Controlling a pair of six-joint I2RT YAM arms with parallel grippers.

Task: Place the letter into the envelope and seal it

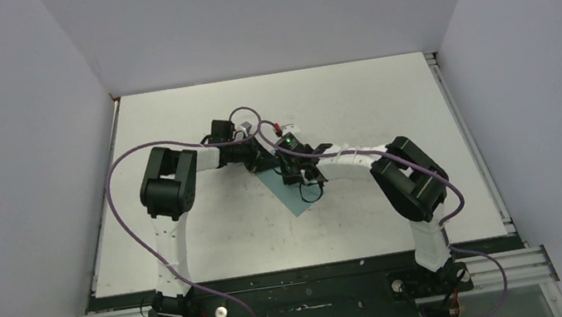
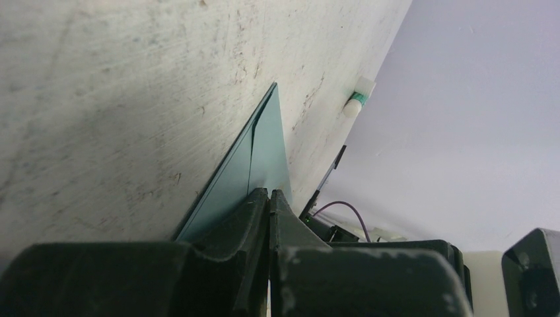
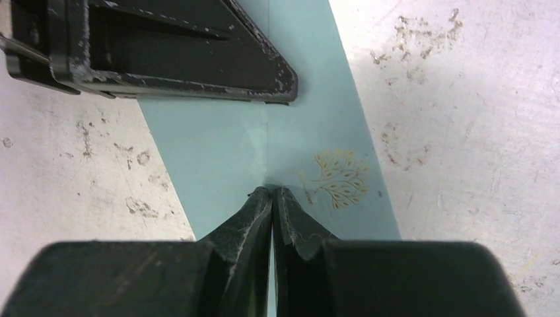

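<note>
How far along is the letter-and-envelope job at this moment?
Looks done: no letter shows in any view, so it is probably inside the envelope, which lies flat, flap apparently closed. In hand: the left gripper and right gripper, both shut, press their tips on its seam. Remaining: finish pressing and withdraw; whether the seal holds cannot be told.

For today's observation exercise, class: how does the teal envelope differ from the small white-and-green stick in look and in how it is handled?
The envelope is flat, broad and teal; the stick is small, rounded, white with a green band. The left pincer and right pincer are both shut with tips against the envelope; the stick lies apart, untouched. Both are on the table.
</note>
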